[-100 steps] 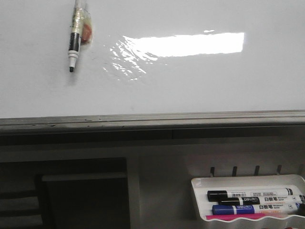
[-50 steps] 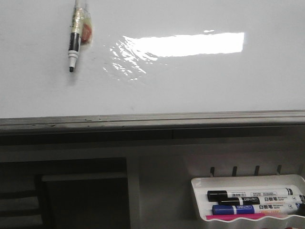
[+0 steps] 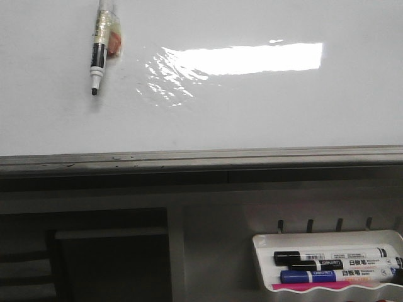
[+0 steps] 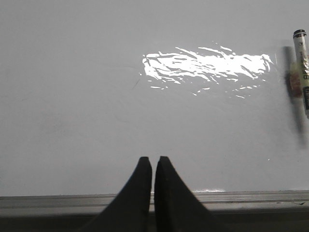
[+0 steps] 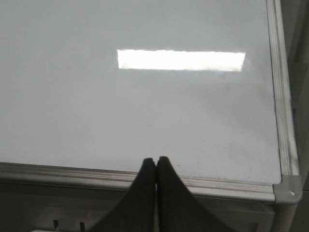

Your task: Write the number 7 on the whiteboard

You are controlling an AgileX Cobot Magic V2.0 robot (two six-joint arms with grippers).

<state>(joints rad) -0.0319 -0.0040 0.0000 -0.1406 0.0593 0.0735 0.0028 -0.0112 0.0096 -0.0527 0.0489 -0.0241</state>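
The whiteboard [image 3: 252, 113] is glossy white with bright glare and a grey metal bottom rim. No drawn number 7 shows on it in any view. A black-and-white marker [image 3: 97, 56] with tape on its barrel lies on the board at the upper left, tip down; it also shows in the left wrist view [image 4: 301, 67]. My left gripper [image 4: 153, 158] is shut and empty, over the board's near rim. My right gripper [image 5: 156, 159] is shut and empty, over the near rim by the board's right corner [image 5: 287, 186]. Neither gripper shows in the front view.
A white marker tray [image 3: 327, 238] hangs below the board at the lower right, holding black and blue markers [image 3: 334, 259] and something pink. A dark shelf opening [image 3: 107, 258] lies below the rim at the lower left.
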